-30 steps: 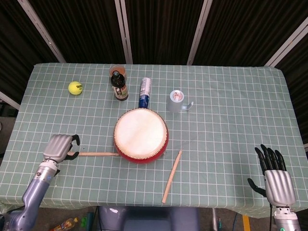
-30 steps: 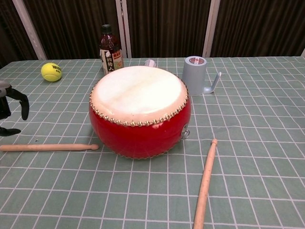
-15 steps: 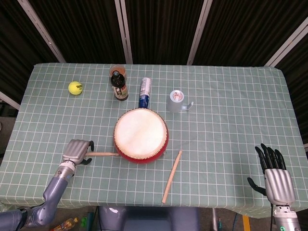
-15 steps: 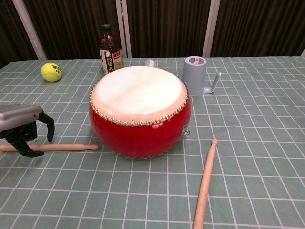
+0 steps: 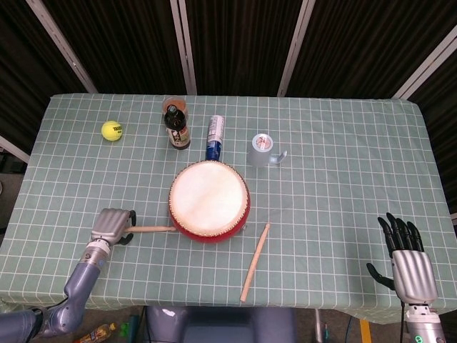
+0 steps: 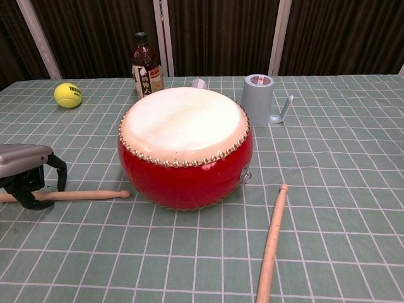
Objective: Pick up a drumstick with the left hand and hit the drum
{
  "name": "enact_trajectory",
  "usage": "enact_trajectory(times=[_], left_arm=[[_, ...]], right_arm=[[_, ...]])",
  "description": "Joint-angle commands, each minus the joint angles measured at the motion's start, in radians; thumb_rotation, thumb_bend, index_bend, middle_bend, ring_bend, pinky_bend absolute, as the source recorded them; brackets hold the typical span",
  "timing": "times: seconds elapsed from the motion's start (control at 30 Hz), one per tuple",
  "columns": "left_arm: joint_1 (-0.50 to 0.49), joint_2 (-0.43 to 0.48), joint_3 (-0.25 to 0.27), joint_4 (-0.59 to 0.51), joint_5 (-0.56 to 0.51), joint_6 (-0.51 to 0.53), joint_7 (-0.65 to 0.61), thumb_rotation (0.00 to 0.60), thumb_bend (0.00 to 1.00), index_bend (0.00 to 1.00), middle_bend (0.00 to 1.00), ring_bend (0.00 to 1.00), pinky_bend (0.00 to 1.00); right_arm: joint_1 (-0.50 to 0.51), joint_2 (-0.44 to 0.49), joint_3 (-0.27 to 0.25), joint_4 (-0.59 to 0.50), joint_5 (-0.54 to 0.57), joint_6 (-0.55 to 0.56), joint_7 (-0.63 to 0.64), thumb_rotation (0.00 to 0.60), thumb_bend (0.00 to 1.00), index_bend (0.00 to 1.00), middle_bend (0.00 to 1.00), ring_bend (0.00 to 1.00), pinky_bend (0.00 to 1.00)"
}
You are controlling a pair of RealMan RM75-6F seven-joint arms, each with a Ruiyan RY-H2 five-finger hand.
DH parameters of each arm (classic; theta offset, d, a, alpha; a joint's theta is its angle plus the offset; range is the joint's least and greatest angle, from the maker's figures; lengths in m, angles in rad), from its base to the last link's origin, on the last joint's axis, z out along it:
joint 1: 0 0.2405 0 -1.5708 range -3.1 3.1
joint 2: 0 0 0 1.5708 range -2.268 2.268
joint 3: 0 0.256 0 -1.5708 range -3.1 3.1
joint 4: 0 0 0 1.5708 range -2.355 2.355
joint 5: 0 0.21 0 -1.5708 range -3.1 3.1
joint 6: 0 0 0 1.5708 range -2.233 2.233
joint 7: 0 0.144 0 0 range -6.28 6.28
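The red drum [image 5: 209, 201] [image 6: 185, 149] with a pale skin stands mid-table. One wooden drumstick [image 5: 153, 229] [image 6: 88, 194] lies flat on the cloth to its left, tip near the drum. My left hand [image 5: 113, 226] [image 6: 28, 177] sits over its handle end, dark fingers curled down on both sides of the stick; whether they clamp it is unclear. A second drumstick [image 5: 255, 263] [image 6: 271, 243] lies at the drum's front right. My right hand [image 5: 407, 257] hovers at the table's near right edge, fingers spread and empty, seen only in the head view.
Behind the drum stand a dark bottle [image 5: 176, 128] [image 6: 146, 66], a blue can [image 5: 215, 137] lying flat, and a grey mug [image 5: 263, 151] [image 6: 259, 100]. A yellow tennis ball [image 5: 111, 130] [image 6: 67, 95] lies at the far left.
My left hand came right from the table's left edge and dropped over the drumstick's handle end, its fingers staying about as open as before. The stick, the drum and the right hand have not moved.
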Motion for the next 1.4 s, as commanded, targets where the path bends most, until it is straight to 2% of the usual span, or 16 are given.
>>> enact_trajectory(times=[0.03, 0.63, 0.77, 0.87, 0.97, 1.13, 1.3, 1.4], left_arm=[[-0.001, -0.002, 0.004, 0.007, -0.003, -0.001, -0.006, 0.600, 0.30, 0.47, 1.00, 1.00, 1.00], [-0.007, -0.032, 0.026, 0.058, -0.017, 0.001, -0.023, 0.600, 0.34, 0.52, 1.00, 1.00, 1.00], [-0.008, -0.033, 0.031, 0.060, -0.024, -0.001, -0.020, 0.600, 0.39, 0.56, 1.00, 1.00, 1.00], [-0.008, -0.031, 0.032, 0.059, -0.024, 0.001, -0.022, 0.600, 0.49, 0.66, 1.00, 1.00, 1.00], [-0.007, -0.022, 0.032, 0.048, -0.012, 0.005, -0.031, 0.600, 0.53, 0.71, 1.00, 1.00, 1.00], [0.009, 0.018, 0.015, -0.020, 0.057, 0.039, -0.100, 0.600, 0.53, 0.72, 1.00, 1.00, 1.00], [0.038, 0.109, 0.013, -0.127, 0.202, 0.112, -0.169, 0.600, 0.53, 0.73, 1.00, 1.00, 1.00], [0.052, 0.166, 0.005, -0.188, 0.253, 0.138, -0.210, 0.600, 0.53, 0.73, 1.00, 1.00, 1.00]], right_arm=[[-0.001, -0.001, -0.001, 0.000, 0.001, 0.000, -0.001, 0.600, 0.25, 0.00, 0.00, 0.00, 0.04], [0.000, -0.001, -0.001, 0.000, 0.001, 0.001, 0.002, 0.600, 0.25, 0.00, 0.00, 0.00, 0.04], [0.000, 0.001, -0.001, -0.002, 0.002, 0.000, 0.001, 0.600, 0.25, 0.00, 0.00, 0.00, 0.04], [0.000, 0.000, -0.002, -0.002, 0.002, -0.001, 0.001, 0.600, 0.25, 0.00, 0.00, 0.00, 0.04], [0.000, 0.001, -0.002, -0.002, 0.003, -0.001, 0.002, 0.600, 0.25, 0.00, 0.00, 0.00, 0.04], [-0.001, 0.003, -0.002, -0.004, 0.002, 0.001, 0.004, 0.600, 0.25, 0.00, 0.00, 0.00, 0.04], [-0.002, 0.001, -0.003, -0.001, 0.003, 0.001, 0.003, 0.600, 0.25, 0.00, 0.00, 0.00, 0.04], [0.000, 0.001, -0.002, -0.002, 0.003, 0.000, 0.001, 0.600, 0.25, 0.00, 0.00, 0.00, 0.04]])
